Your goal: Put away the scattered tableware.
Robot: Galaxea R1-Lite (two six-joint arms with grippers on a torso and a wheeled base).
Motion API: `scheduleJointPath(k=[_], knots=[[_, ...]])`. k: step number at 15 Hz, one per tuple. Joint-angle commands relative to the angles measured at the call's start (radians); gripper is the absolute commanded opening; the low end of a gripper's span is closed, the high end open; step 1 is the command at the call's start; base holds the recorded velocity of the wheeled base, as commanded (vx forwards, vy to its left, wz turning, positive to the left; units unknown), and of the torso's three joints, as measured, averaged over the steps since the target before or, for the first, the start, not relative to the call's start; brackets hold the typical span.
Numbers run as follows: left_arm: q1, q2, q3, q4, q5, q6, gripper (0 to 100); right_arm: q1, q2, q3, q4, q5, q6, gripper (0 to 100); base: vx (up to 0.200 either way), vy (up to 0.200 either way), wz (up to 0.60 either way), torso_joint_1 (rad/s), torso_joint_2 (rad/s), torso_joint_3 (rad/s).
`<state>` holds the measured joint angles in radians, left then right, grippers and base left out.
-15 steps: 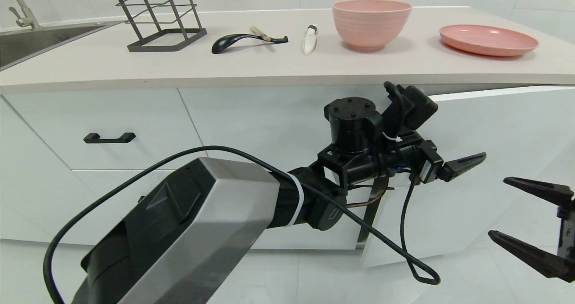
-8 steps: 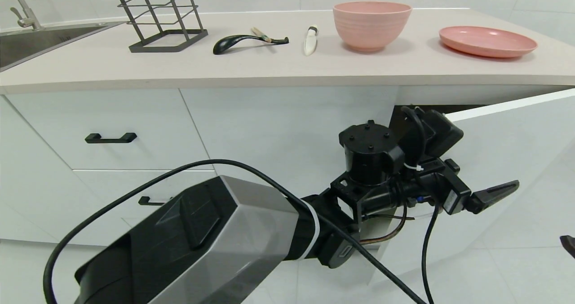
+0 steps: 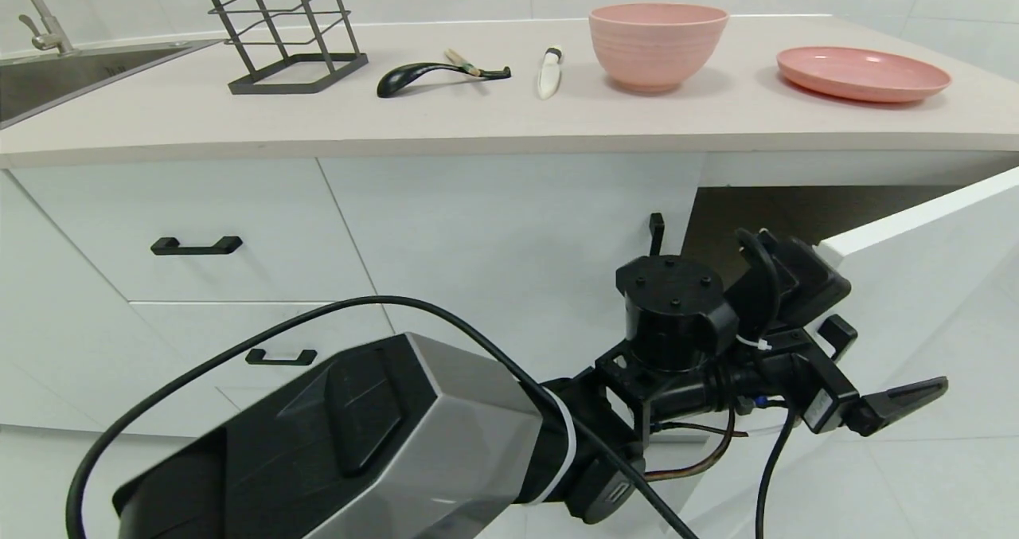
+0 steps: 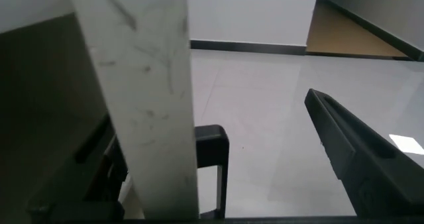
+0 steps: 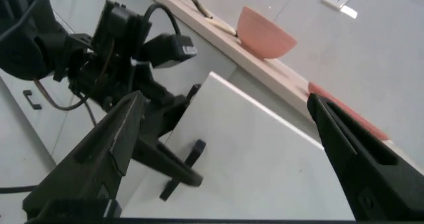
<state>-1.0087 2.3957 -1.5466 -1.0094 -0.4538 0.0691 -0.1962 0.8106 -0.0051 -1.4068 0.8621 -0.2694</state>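
On the counter lie a black spoon (image 3: 422, 73), chopsticks (image 3: 463, 60), a white-sheathed knife (image 3: 549, 69), a pink bowl (image 3: 657, 41) and a pink plate (image 3: 864, 72). Below the plate, a white cabinet door (image 3: 939, 284) stands swung out. My left gripper (image 3: 896, 392) is open and straddles the door's free edge (image 4: 152, 118) beside its black handle (image 4: 213, 164), one finger inside the cabinet, the other outside. My right gripper (image 5: 225, 101) is open and empty, out in front of the door, facing the left gripper (image 5: 169, 144).
A black wire rack (image 3: 279, 29) and a sink (image 3: 72, 65) occupy the counter's left. Drawers with black handles (image 3: 195, 244) fill the lower left. The dark cabinet interior (image 3: 796, 208) is exposed. Bare tiled floor lies at the right.
The cabinet door has swung further open. My left gripper has moved down and right along with its edge. The right gripper has left the head view at the right.
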Motion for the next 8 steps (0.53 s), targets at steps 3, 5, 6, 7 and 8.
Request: scheduleJointPath(k=[3,5,6,7,8], knots=[[-0.041,-0.018,0.034,0.000,0.014,0.000,100,0.001,-0.047,-0.053,0.000,-0.003,0.001,100,0.000,0.000,0.00,0.000,0.00,0.000],[-0.070,-0.018,0.033,0.003,0.024,-0.002,100,0.001,-0.056,-0.078,0.000,-0.008,0.001,100,0.000,0.000,0.00,0.000,0.00,0.000],[-0.080,-0.017,0.033,0.003,0.024,-0.002,100,0.001,-0.059,-0.088,0.000,-0.015,0.001,100,0.000,0.000,0.00,0.000,0.00,0.000],[-0.088,-0.015,0.033,0.005,0.024,-0.002,100,0.001,-0.062,-0.101,0.000,-0.023,0.002,100,0.000,0.000,0.00,0.000,0.00,0.000],[-0.100,-0.010,0.033,0.003,0.024,-0.002,100,0.001,-0.065,-0.110,0.000,-0.031,0.002,100,0.000,0.000,0.00,0.000,0.00,0.000]])
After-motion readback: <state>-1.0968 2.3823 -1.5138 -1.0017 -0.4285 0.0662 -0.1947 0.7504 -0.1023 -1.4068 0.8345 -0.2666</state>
